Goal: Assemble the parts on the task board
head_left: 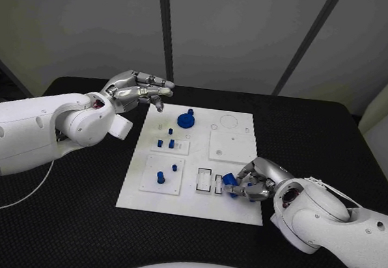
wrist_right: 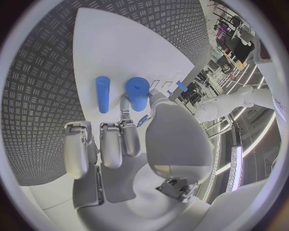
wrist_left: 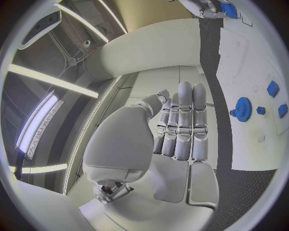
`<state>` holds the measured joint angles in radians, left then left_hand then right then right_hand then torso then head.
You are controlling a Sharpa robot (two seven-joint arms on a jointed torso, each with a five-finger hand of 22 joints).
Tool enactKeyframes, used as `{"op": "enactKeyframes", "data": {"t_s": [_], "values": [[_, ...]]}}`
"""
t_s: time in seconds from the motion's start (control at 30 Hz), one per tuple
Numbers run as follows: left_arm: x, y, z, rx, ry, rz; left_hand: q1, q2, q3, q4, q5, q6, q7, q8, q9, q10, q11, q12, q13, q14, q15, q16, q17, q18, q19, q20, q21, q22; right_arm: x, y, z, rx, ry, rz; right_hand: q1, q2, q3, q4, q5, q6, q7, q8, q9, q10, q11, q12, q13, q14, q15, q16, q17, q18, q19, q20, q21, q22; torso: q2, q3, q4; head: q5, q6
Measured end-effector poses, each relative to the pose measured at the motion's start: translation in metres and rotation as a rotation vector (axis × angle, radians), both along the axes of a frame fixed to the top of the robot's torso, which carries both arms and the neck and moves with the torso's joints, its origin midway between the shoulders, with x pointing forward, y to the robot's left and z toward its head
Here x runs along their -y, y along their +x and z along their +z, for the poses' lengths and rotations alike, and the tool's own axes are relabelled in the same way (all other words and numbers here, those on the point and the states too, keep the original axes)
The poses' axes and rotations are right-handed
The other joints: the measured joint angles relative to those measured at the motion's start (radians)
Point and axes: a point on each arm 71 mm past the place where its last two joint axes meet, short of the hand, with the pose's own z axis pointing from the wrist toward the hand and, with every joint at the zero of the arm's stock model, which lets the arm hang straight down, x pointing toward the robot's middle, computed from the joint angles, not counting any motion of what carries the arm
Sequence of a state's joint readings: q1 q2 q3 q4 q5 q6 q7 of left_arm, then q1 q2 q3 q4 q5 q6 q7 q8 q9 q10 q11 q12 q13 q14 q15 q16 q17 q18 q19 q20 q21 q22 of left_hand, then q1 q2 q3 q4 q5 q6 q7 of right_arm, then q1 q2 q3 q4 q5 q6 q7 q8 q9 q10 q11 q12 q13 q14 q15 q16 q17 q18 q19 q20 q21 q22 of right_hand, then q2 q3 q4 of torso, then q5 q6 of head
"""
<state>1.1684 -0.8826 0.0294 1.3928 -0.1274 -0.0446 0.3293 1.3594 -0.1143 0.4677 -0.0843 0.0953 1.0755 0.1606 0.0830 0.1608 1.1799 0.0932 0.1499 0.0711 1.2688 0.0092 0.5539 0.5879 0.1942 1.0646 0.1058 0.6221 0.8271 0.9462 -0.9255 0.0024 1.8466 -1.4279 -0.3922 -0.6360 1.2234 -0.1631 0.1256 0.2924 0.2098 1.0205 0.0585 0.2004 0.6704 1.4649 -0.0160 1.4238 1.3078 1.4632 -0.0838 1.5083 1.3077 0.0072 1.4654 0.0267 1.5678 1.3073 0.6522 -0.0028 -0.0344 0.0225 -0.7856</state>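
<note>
Right hand pinches a blue part at the board's near-right slots, only just gripped; left hand hovers off the far-left corner, fingers loosely curled, holding nothing; next: seat it squarely.

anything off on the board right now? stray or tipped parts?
Nothing stands out. The task board lies square on the table; the blue gear and small blue pegs stand in their places. The right hand holds a blue part by the slots; the left hand hovers empty off the far-left corner.
</note>
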Motion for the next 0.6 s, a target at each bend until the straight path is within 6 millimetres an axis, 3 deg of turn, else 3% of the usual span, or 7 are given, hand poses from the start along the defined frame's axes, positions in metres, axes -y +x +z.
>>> {"op": "enactKeyframes", "data": {"t_s": [0.13,0.6], "values": [[0.000,0.000,-0.001,-0.001,0.000,0.000,0.000,0.000,0.000,0.000,0.000,0.000,0.000,0.000,0.000,0.000,0.000,0.000,0.000,0.000,0.000,0.000,0.000,0.000,0.000,0.000,0.000,0.000,0.002,-0.007,0.001,0.007,0.014,-0.007,0.003,0.003,0.001,-0.001,0.025,0.008,-0.006,0.002,0.012,0.000,0.000,0.000,0.000,0.000,0.000,0.000,0.000,0.000,0.000,0.000,0.000,0.000,0.000,0.0001,-0.0005,0.002,0.000],[0.000,-0.001,-0.001,-0.003,0.000,-0.001,0.000,0.000,0.000,0.000,0.000,0.000,0.000,0.000,0.000,0.000,0.000,0.000,0.000,0.000,0.000,0.000,0.000,0.000,0.000,0.000,0.000,0.000,-0.009,-0.017,0.018,0.070,0.110,-0.004,0.010,0.010,0.003,-0.003,0.032,0.020,-0.005,0.000,0.029,0.000,0.000,0.004,0.000,0.000,0.000,0.000,0.000,0.000,0.000,0.000,0.000,0.000,0.000,-0.0014,0.0007,0.002,0.008]]}}
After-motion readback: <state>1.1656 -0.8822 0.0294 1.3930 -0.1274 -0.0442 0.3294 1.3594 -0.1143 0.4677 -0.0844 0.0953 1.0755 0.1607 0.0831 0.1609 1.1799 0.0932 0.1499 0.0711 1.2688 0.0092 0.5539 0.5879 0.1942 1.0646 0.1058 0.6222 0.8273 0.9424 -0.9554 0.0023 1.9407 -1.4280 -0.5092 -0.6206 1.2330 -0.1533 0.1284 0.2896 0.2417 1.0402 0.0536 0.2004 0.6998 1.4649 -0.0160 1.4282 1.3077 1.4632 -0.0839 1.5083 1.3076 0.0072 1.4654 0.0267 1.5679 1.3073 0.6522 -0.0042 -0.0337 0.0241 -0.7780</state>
